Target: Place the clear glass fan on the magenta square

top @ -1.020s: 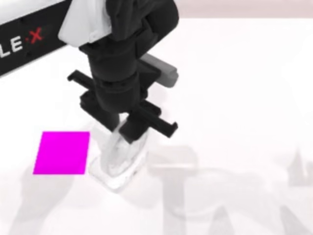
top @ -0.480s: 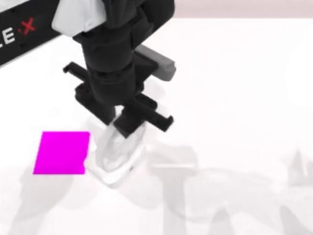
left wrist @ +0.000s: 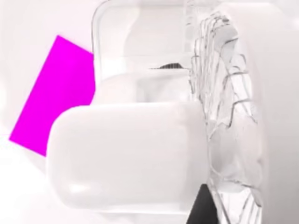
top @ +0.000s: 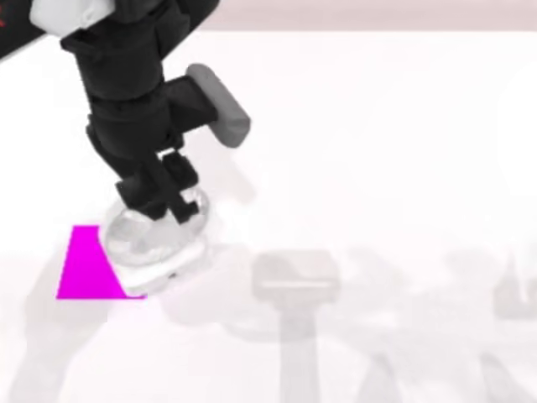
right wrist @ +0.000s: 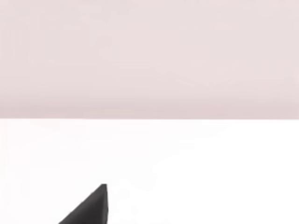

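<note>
White and nearly bare, the desk [top: 403, 151] fills the top view, marked only by faint grey shadows and, at its left, the magenta square [top: 82, 270]. Over the last second the left hand [top: 161, 201] has carried the clear glass fan [top: 155, 243] leftward across the desk: a second ago the fan sat just beside the square's right edge without covering it, half a second ago it was touching that edge, and now it overlaps the square's right part, so that only the left portion of the magenta shows from above. The left hand's dark fingers are closed on the top of the fan's round grille, gripping it from above. In the left wrist view the fan's whitish body and ribbed cage [left wrist: 224, 116] crowd the picture, with the magenta square [left wrist: 56, 98] showing beyond and to one side of the base rather than beneath its middle. That suggests the fan is over the edge of the target but not yet centred on it; a little more travel toward the top view's left seems needed before it is let go. Whether the base is resting on the desk or held just above it cannot be told. The right arm is out of the top view; its wrist camera shows only bare desk, a plain backdrop and a dark tip of its own hand [right wrist: 88, 207].
</note>
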Controlling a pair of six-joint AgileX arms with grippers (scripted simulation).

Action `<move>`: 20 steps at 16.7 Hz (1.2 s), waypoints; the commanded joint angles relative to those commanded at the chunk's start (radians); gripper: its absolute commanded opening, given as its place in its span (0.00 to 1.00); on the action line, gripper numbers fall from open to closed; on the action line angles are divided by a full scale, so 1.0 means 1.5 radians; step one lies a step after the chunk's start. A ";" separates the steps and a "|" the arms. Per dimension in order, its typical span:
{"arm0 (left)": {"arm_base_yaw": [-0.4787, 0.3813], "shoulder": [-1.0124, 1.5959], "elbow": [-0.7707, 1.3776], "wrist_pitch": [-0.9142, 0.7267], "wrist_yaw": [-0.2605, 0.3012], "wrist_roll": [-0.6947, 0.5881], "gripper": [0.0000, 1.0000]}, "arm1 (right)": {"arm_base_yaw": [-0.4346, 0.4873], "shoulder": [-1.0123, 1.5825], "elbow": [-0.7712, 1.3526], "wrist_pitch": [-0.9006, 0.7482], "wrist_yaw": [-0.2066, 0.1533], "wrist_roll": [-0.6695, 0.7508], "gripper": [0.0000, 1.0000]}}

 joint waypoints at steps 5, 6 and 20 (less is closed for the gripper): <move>0.097 -0.023 -0.037 0.012 -0.004 0.326 0.00 | 0.000 0.000 0.000 0.000 0.000 0.000 1.00; 0.114 -0.029 -0.045 0.015 -0.005 0.375 0.00 | 0.000 0.000 0.000 0.000 0.000 0.000 1.00; 0.177 -0.050 -0.115 0.079 -0.007 0.524 0.00 | 0.000 0.000 0.000 0.000 0.000 0.000 1.00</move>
